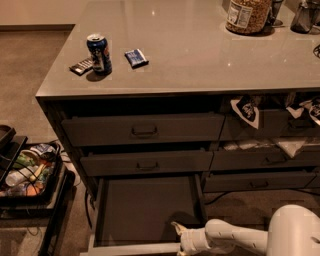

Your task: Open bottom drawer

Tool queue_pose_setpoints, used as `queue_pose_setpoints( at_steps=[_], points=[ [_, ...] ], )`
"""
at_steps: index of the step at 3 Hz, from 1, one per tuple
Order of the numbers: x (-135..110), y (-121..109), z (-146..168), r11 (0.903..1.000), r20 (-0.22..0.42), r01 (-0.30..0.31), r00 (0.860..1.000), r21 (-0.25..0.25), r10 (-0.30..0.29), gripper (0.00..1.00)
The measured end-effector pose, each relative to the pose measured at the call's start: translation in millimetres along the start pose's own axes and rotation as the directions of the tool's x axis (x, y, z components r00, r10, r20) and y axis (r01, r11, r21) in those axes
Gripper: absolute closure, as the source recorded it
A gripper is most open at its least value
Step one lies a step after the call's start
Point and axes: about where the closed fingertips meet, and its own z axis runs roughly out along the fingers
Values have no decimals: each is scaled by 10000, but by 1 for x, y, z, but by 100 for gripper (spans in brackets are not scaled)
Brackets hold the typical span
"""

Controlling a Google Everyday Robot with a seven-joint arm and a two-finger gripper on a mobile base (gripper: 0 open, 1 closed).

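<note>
The bottom drawer of the left stack is pulled far out, showing a plain dark bare inside. Its front edge runs along the bottom of the view. My gripper is at the end of the white arm, at the drawer's front edge near its right end. The top drawer and the middle drawer of the stack stand a little ajar.
A blue can, a blue packet and a dark small object lie on the grey counter. A jar stands at the back. Right-hand drawers hold white cloth. A tray of items sits on the floor at left.
</note>
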Motion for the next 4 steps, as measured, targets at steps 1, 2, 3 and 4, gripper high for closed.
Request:
queue_pose_setpoints(
  at_steps=[1, 2, 3, 4],
  points=[
    [-4, 0, -1, 9999, -244, 80, 9997, -144, -83, 0],
    [-16, -6, -22, 9991, -1205, 367, 9919, -200, -389, 0],
    [-50, -21, -73, 9922, -1941, 1107, 9761, 581, -975, 0],
    [-93, -18, -131, 9564, -2282, 2374, 9537, 1700, -1962, 0]
  ],
)
